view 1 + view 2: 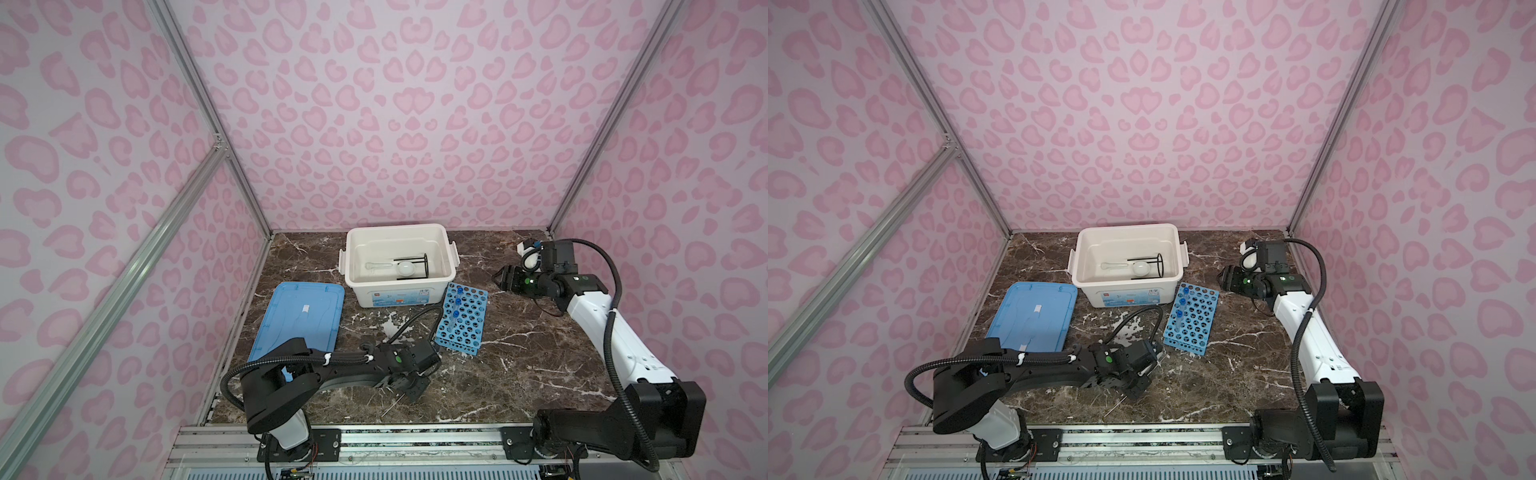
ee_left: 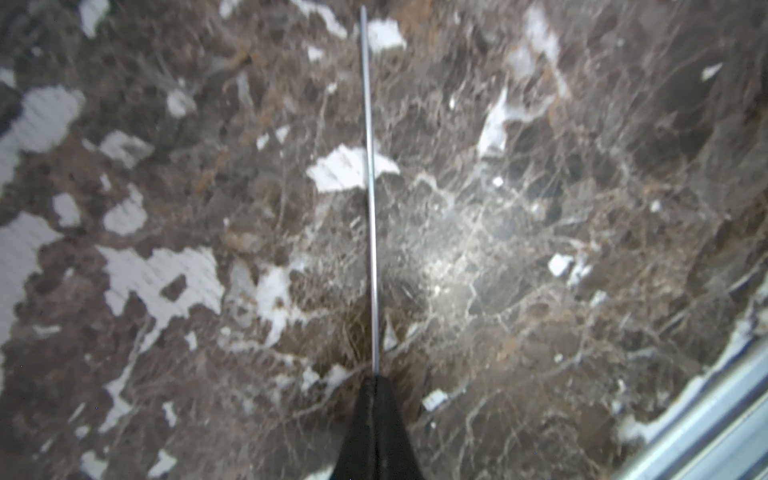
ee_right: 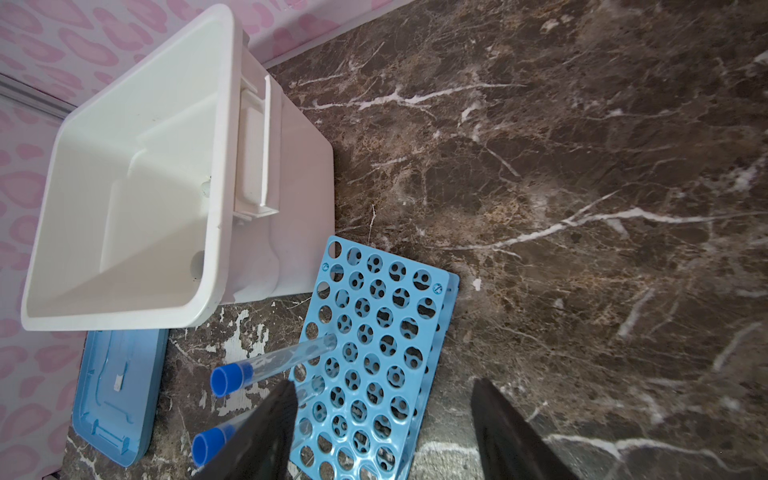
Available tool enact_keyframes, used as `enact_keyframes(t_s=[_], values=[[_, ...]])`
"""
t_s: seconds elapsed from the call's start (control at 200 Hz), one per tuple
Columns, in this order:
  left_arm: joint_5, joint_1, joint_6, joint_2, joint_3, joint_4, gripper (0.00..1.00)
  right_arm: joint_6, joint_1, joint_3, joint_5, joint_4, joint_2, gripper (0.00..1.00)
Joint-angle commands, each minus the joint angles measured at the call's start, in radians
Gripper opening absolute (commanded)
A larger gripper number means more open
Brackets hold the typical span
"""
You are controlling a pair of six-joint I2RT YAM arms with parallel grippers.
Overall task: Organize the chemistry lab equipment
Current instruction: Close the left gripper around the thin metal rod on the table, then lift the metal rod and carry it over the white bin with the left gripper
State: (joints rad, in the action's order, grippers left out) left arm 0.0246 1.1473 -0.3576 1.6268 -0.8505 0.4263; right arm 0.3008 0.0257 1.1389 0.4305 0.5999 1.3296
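My left gripper [image 1: 409, 388] hovers low over the front of the marble table, shut on a thin metal rod [image 2: 370, 187] that sticks straight out from its tips. The blue perforated rack [image 1: 461, 320] lies in front of the white box, with blue-capped clear tubes [image 3: 274, 365] standing in its holes. My right gripper [image 1: 500, 278] stands open and empty at the right, back from the rack; in the right wrist view its fingers [image 3: 498, 415] frame the rack's near end. Inside the box lie the black wire ring stand [image 1: 419, 266] and a white round-headed pestle [image 1: 405, 269].
The large white storage box [image 1: 353, 237] stands open at the back middle. Its flat blue lid [image 1: 299, 324] lies at the left, partly under my left arm. A small white cup-like thing [image 1: 524, 248] sits in the back right corner behind my right wrist. A metal rail [image 2: 706, 424] edges the table's front.
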Motion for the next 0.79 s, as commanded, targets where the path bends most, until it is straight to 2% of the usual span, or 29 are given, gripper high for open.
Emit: enact_keyframes(t_s=[0.0,0.23,0.405,0.79], values=[[-0.025,0.002,-0.022,-0.002,0.016,0.225,0.04,0.011,0.0,-0.005,0.012,-0.02,0.009,0.69],[0.043,0.001,-0.086,-0.068,0.031,0.253,0.04,0.028,0.001,0.005,0.027,-0.043,0.03,0.68],[0.098,-0.015,-0.102,-0.078,-0.014,0.273,0.04,0.042,0.002,0.012,0.046,-0.06,0.049,0.68],[0.129,-0.124,-0.02,-0.056,-0.131,0.301,0.04,0.048,0.006,0.028,0.051,-0.069,0.081,0.68]])
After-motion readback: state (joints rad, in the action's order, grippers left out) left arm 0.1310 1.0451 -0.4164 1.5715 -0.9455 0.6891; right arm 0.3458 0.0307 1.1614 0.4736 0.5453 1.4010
